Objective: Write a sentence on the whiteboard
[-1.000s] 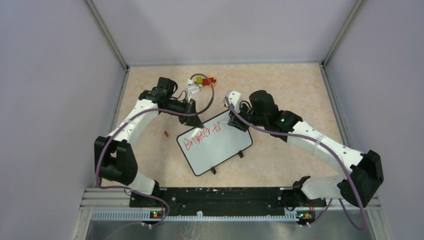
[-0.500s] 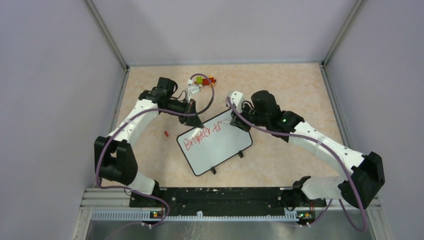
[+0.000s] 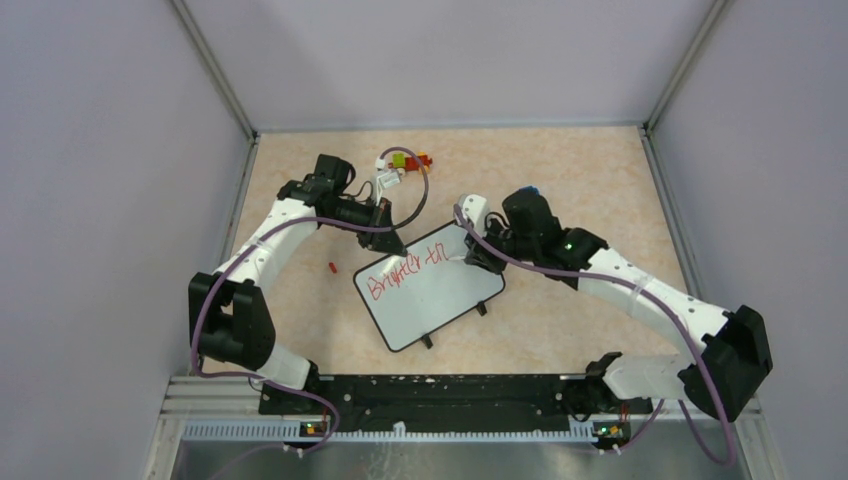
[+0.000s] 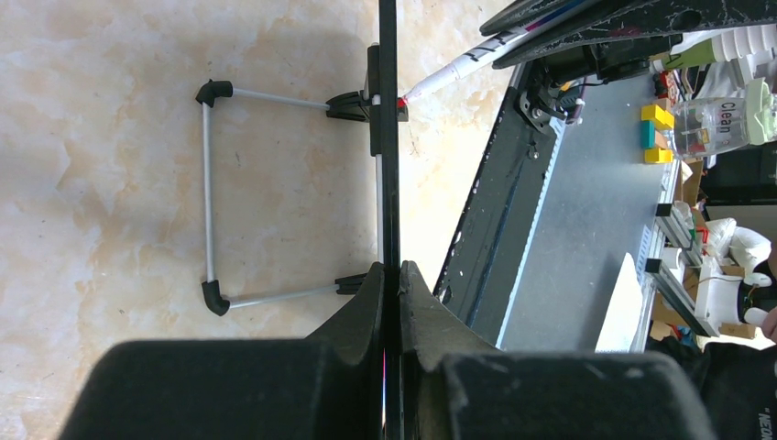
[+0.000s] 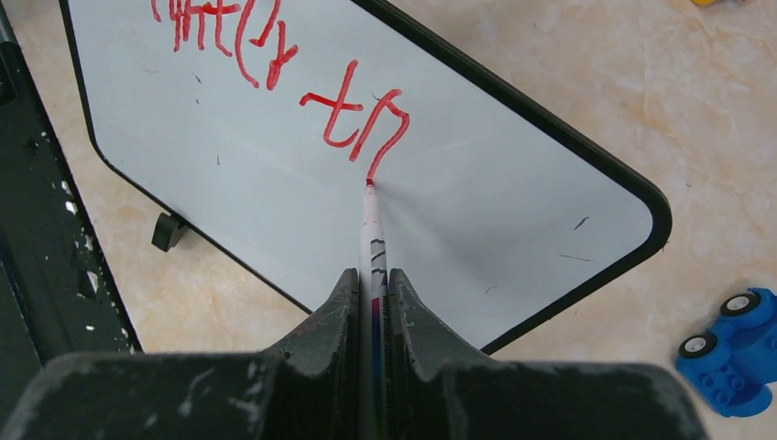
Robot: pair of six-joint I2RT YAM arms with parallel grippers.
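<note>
The right end effector [image 5: 371,275] clamps the marker [image 5: 372,225], tip apparently touching the whiteboard [image 5: 513,183] at the end of the sentence [image 5: 353,119]; the left end effector [image 4: 391,270] pinches the whiteboard's edge.

A: Gripper?
B: Gripper [image 5: 373,280] clamps a marker [image 5: 372,229]. Its tip touches the board [image 5: 513,211] at the lower end of the rightmost red stroke.
A: Writing?
B: Writing [image 5: 353,119] is red and cut off at the top edge.
A: Surroundings?
B: Black foot [image 5: 168,230] sits at the board's left edge. Blue car [image 5: 728,362] stands on the table [image 5: 568,55], apart from the board.

whiteboard [image 3: 430,290] on table [image 3: 580,170] | blocks [image 3: 405,160] behind it — marker [image 5: 372,220] tip on whiteboard
</note>
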